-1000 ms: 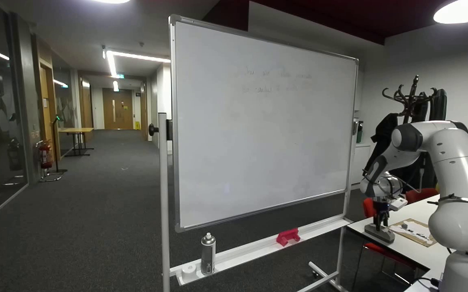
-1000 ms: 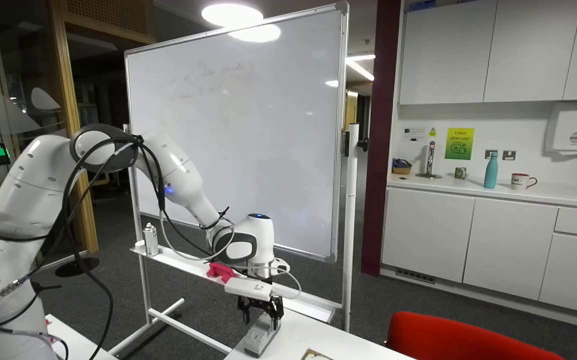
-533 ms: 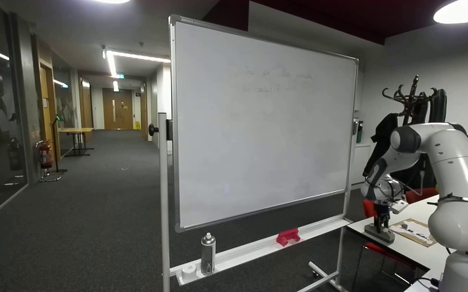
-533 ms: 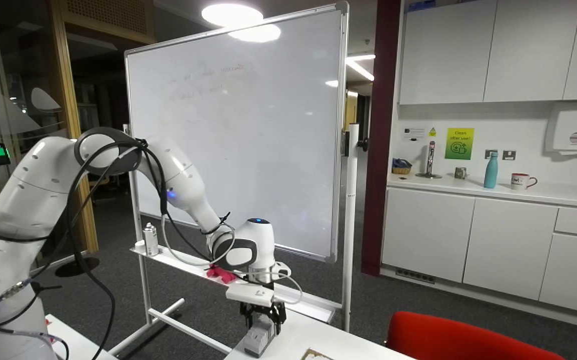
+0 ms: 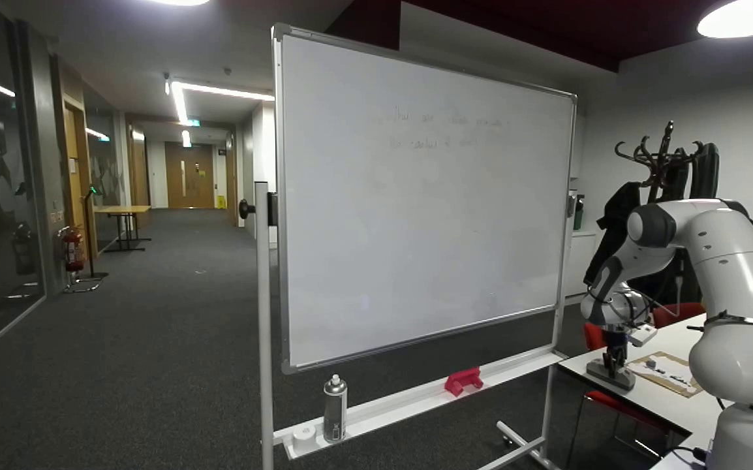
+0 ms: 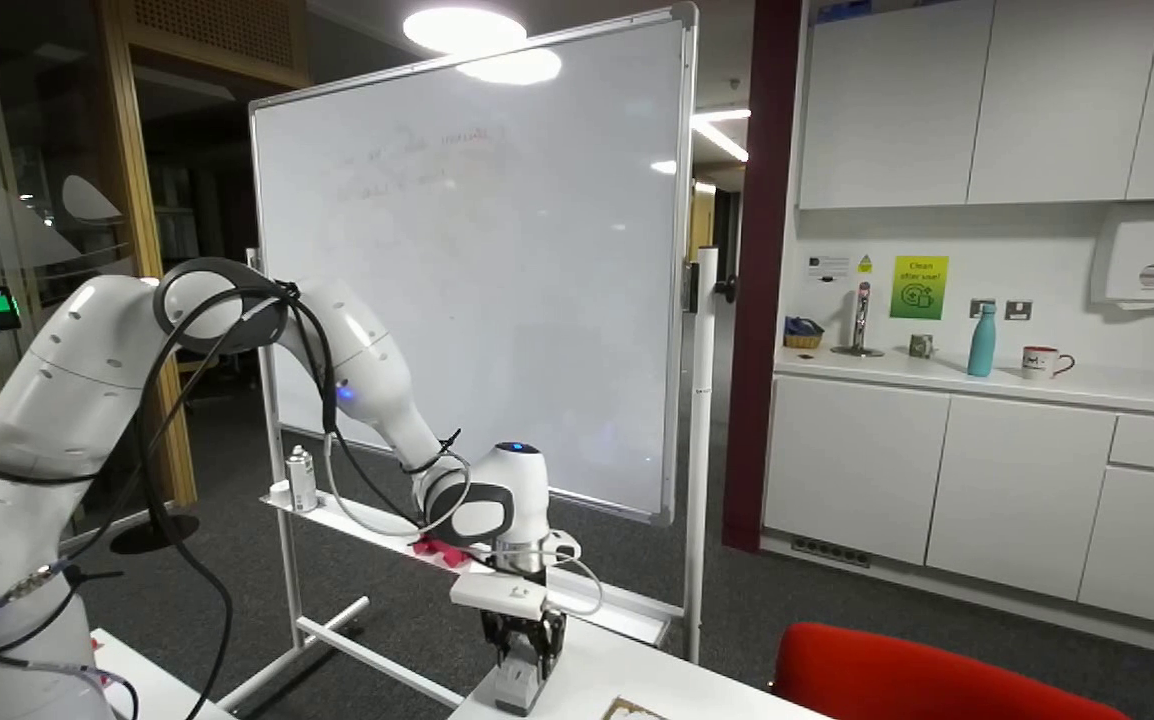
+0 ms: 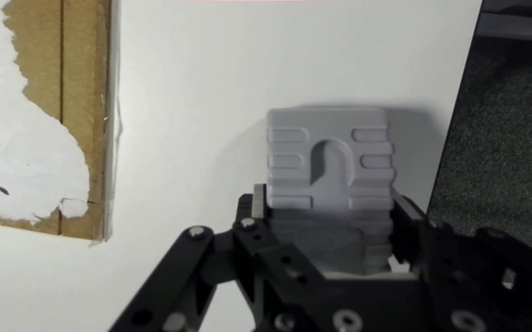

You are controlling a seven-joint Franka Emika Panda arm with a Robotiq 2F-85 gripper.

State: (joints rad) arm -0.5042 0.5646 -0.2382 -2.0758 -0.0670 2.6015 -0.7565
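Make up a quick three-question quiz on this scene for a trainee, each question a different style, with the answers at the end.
1. Choose one: the claw is closed on (a) a mug, (b) a grey ridged block, (c) a bottle.
2. True or false: the spray can stands upright on the ledge below the whiteboard.
3. Fill in: in the wrist view, the cardboard lies to the (blank) of the block.

Key: 1 b; 2 true; 3 left.

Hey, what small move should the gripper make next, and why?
Probably a slow, short lift straight up: in the wrist view, the gripper has its fingers against both sides of the grey block, which appears to rest on the white table.
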